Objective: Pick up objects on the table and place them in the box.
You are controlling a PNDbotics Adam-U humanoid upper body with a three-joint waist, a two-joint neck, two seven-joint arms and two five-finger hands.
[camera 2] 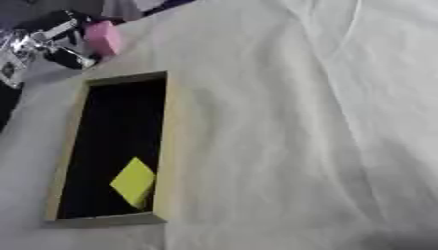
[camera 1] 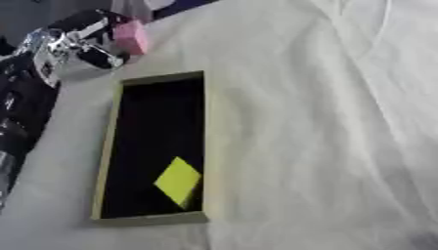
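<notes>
- I have the left robot hand [camera 1: 81,46] up at about 11 o'clock in the view, just beyond the far short end of the box [camera 1: 209,146]; the right robot hand shows in neither eye.
- A pink block [camera 1: 131,37] sits at the hand's fingertips. It looks pinched there, but I cannot tell for sure how the fingers close on it — the black and silver parts blur together.
- The box lies lengthwise on the white-draped desk [camera 1: 325,127], dark inside, with a yellow block [camera 1: 179,181] already resting near its 6 o'clock end, tilted on a corner.
- My judgement: the step in hand is carrying the pink block over the box and letting it go.
- To do it well, I would bring the hand toward 6 o'clock until the block is fully past the far rim, over the empty dark floor — not over the wall.
- I would lower it inside before opening, so it cannot bounce out or catch the rim.
- The upper half of the box is free, so I would drop there, well apart from the yellow block.
</notes>
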